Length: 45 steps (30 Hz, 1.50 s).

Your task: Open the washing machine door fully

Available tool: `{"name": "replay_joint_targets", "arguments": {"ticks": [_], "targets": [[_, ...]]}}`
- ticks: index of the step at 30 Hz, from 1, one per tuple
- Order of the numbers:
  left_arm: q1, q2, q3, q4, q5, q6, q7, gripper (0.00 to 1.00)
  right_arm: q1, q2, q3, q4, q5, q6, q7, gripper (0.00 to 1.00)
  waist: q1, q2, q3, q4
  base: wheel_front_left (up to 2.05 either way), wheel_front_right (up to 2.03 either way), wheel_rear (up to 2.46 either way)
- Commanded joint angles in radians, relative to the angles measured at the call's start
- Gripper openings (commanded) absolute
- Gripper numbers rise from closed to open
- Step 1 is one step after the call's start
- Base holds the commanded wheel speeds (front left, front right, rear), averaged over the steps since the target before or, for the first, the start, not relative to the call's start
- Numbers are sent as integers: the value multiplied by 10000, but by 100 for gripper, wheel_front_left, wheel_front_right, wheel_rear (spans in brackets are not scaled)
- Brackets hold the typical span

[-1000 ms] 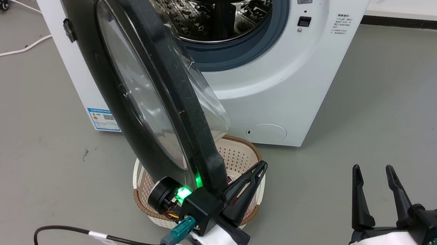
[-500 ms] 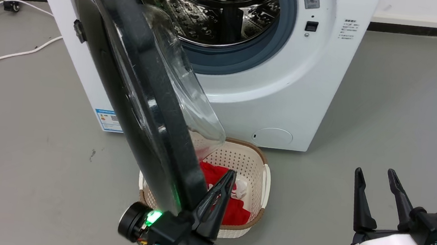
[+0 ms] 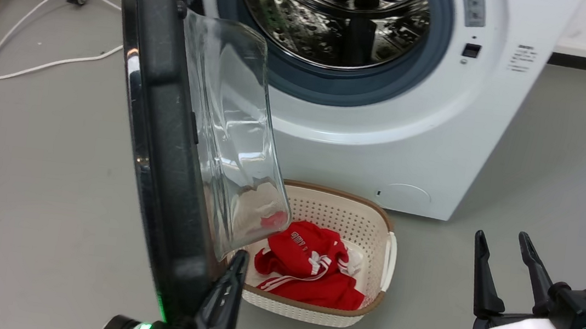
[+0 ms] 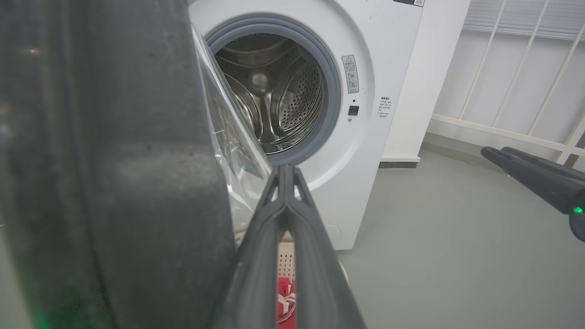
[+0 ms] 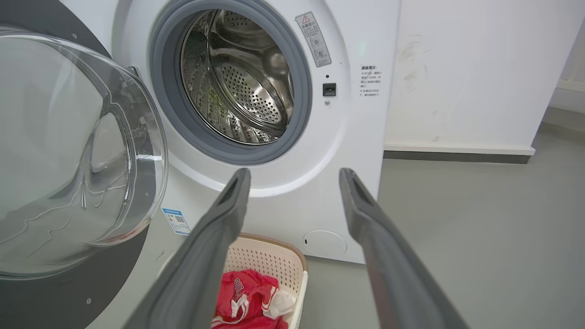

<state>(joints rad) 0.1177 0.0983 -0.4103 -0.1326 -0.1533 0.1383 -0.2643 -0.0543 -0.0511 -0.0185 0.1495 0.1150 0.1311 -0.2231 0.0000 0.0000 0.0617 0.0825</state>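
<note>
- The washing machine door (image 3: 166, 117) hangs from the hinge side of the washing machine (image 3: 362, 139), at the robot's left of the opening. It is swung well out, roughly square to the machine's front.
- The head view catches the door edge-on. Its black rim reads as a long band running from the machine's upper left out and down toward the robot.
- The glass bowl (image 3: 230, 135) bulges to the robot's right, into the space before the opening. The glossy outer face points left, away from the machine.
- The drum (image 3: 337, 20) and blue-grey gasket (image 3: 334, 89) are exposed.
- The left pincer (image 3: 238, 260) is clenched, tips together with nothing between them. It is just beside the door's lower rim on the bowl side and points toward the machine's front. I cannot tell whether it touches the rim.
- The right pincer (image 3: 500, 235) is released and empty, fingers spread. It sits out in front of the machine's right corner, well apart from the door, aimed at the machine's front.
- The basket (image 3: 385, 252) stands on the floor (image 3: 544, 187) directly in front of the machine, below the opening. It is close beside the door's lower rim, on the bowl side.
- A red garment (image 3: 308, 276) with white stripes lies in the basket.
- The round flap (image 3: 402, 196) is low on the machine's front, just behind the basket.
- The blue label (image 5: 176, 220) is low at the machine's front left corner.
- A white cable (image 3: 34, 66) lies on the floor left of the machine, on the door's outer side and well apart from it.
</note>
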Motion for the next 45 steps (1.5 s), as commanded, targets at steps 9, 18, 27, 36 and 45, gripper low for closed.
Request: {"name": "replay_joint_targets", "arguments": {"ticks": [9, 18, 27, 36, 45], "targets": [[814, 358, 1227, -534, -43, 593, -11, 0, 156, 18, -112, -136, -32, -5, 58, 100, 0, 0, 83, 1070, 0, 0, 0], [1015, 868, 2907, -479, -112, 860, -11, 0, 36, 17, -122, -294, -77, -7, 117, 100, 0, 0, 266, 1467, 0, 0, 0], [84, 1713, 5052, 230, -607, 710, -12, 0, -295, 15, -137, -569, -197, -7, 362, 100, 0, 0, 831, 1166, 0, 0, 0], [-1024, 2307, 6934, 1795, -1164, 45, -12, 0, -469, 17, -208, -882, -306, -5, 446, 100, 0, 0, 1286, 822, 0, 0, 0], [-2119, 2891, 8096, 3571, -1188, -730, -10, 0, -611, 17, -230, -865, -265, -5, 408, 100, 0, 0, 1460, 703, 0, 0, 0]]}}
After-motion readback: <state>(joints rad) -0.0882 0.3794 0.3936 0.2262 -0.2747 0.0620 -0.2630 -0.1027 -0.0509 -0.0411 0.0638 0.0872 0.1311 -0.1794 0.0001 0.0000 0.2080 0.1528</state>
